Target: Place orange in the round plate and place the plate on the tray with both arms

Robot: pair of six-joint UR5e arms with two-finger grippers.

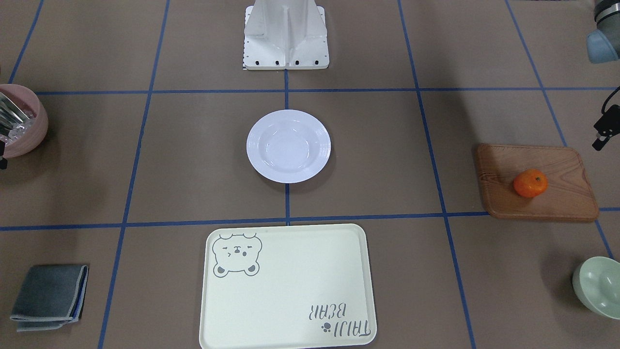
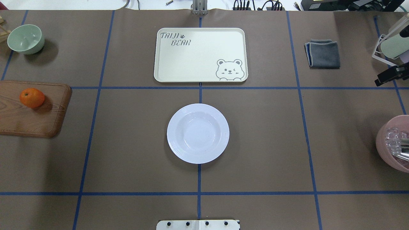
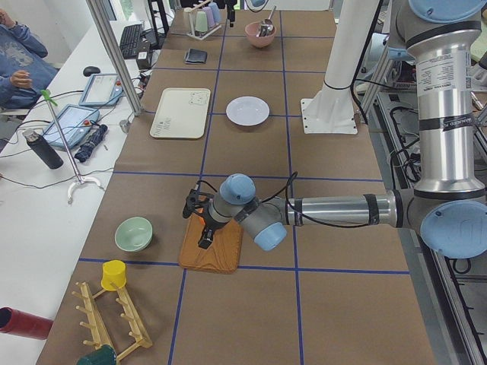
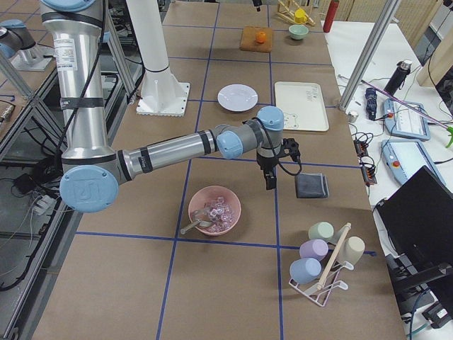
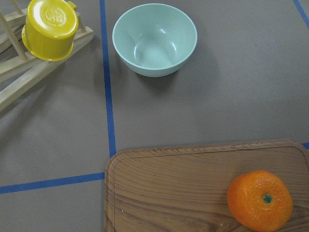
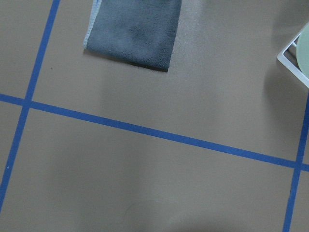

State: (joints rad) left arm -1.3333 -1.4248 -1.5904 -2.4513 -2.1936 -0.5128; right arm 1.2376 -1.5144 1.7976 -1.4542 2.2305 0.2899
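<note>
The orange [image 1: 530, 183] lies on a brown wooden board, also seen as the orange [image 2: 32, 97] at the table's left and the orange [image 5: 259, 200] low in the left wrist view. Mid-table sits the round plate [image 2: 198, 133], white and with nothing in it. Beyond it lies the cream tray [image 2: 200, 54] with its bear face. My left gripper [image 3: 204, 237] hangs above the board near the orange. Between the grey cloth and the pink bowl, my right gripper [image 4: 270, 180] hangs over the table. No fingers show in either wrist view, but both grippers are open.
The wooden board [image 2: 32, 118] and a pale green bowl [image 2: 25, 39] are at the left. A folded grey cloth [image 2: 322, 53], a pink bowl [image 2: 391, 147] and a cup rack [image 4: 322, 258] are at the right. A yellow cup [image 5: 48, 29] hangs on a wooden rack.
</note>
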